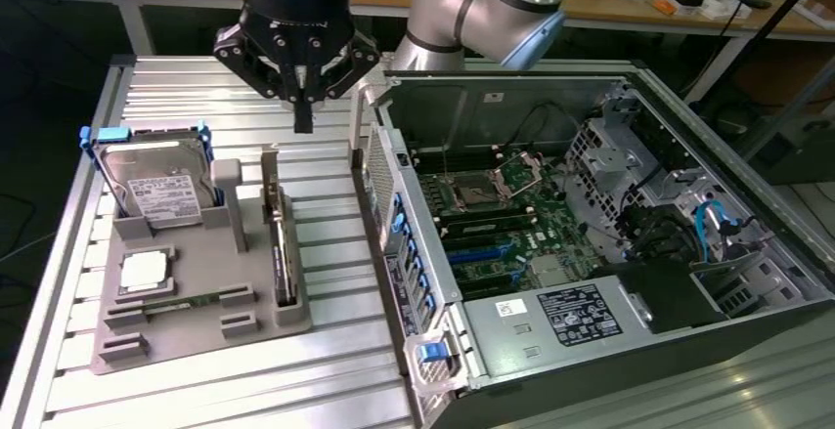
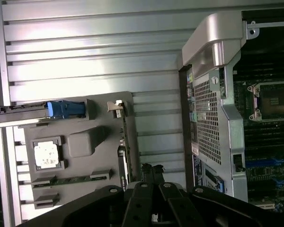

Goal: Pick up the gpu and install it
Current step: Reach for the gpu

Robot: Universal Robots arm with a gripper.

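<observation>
Jaws are seen pressed together with nothing held, the gripper [image 1: 303,116] [image 2: 152,169] being hung above the far end of the grey tray [image 1: 196,336] [image 2: 85,142]. The gpu [image 1: 277,243] [image 2: 124,151] is stood on edge in the tray's slot, untouched, on the tray's side towards the open computer case [image 1: 588,234]. The hard drive [image 1: 156,190] is held at the tray's opposite side.

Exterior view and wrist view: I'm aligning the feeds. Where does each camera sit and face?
Exterior view: high off the arm, looking down across the table and open computer case; the arm and gripper show.
Wrist view: on the wrist, looking down past the gripper onto the grey tray.
Both share the gpu, hard drive and computer case.
</observation>
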